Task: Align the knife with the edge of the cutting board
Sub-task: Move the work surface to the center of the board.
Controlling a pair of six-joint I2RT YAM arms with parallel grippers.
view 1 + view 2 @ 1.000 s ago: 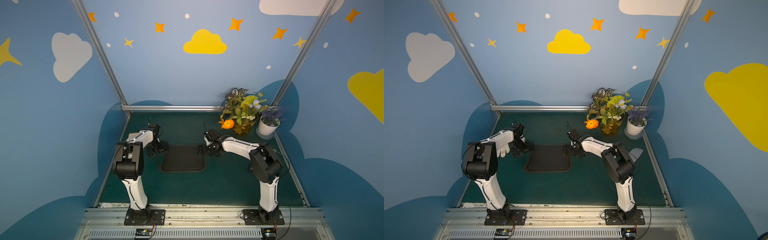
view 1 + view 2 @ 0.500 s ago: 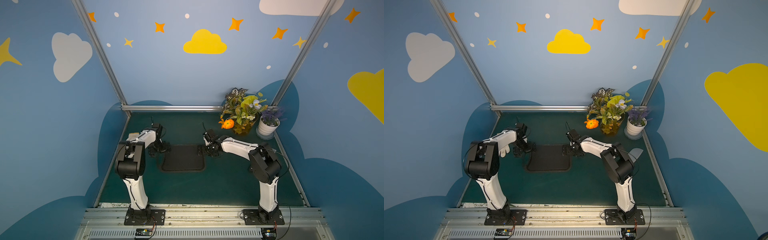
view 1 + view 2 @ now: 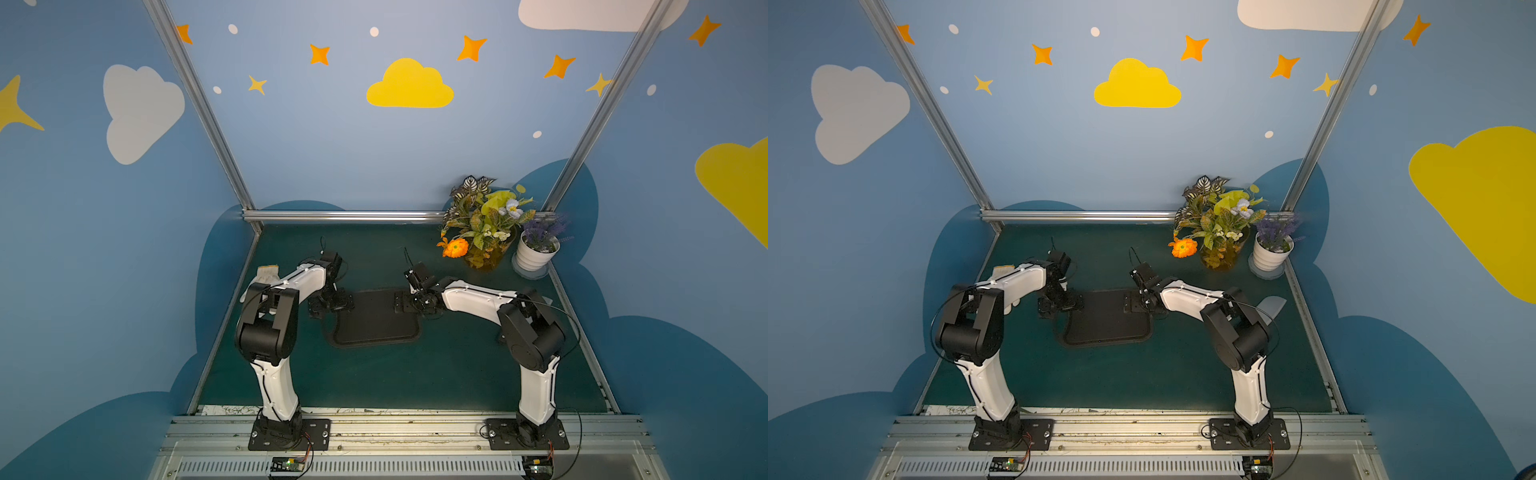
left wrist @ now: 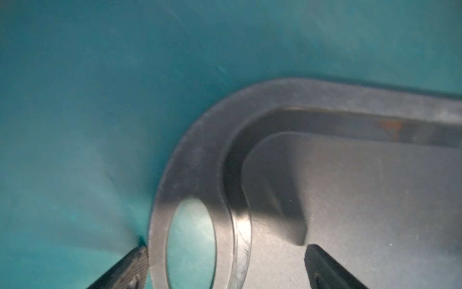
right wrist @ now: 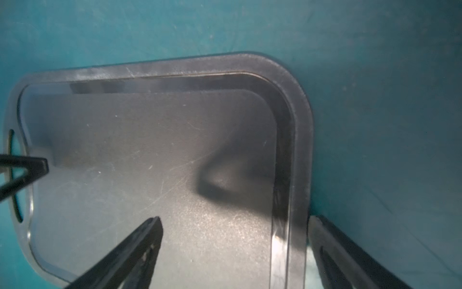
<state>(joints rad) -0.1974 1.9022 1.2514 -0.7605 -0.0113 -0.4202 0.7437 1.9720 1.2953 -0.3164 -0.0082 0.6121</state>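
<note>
The black cutting board (image 3: 374, 320) (image 3: 1106, 320) lies flat on the green mat between my two arms. My left gripper (image 3: 332, 305) (image 4: 226, 260) is open and straddles the end with the oval handle hole (image 4: 191, 240). One finger is on the mat outside the rim and the other is over the board. My right gripper (image 3: 409, 301) (image 5: 235, 240) is open across the opposite short rim, and nothing is held. A grey blade that looks like the knife (image 3: 1273, 305) shows behind the right arm, with its handle hidden.
A potted leafy plant with an orange flower (image 3: 478, 232) and a white pot of lavender (image 3: 536, 253) stand at the back right. A pale glove (image 3: 266, 274) lies by the left wall. Metal frame rails (image 3: 340, 216) border the mat.
My left gripper has slid right to the board's hole end. The right gripper has moved slightly left over the opposite rim. Both stayed open.
</note>
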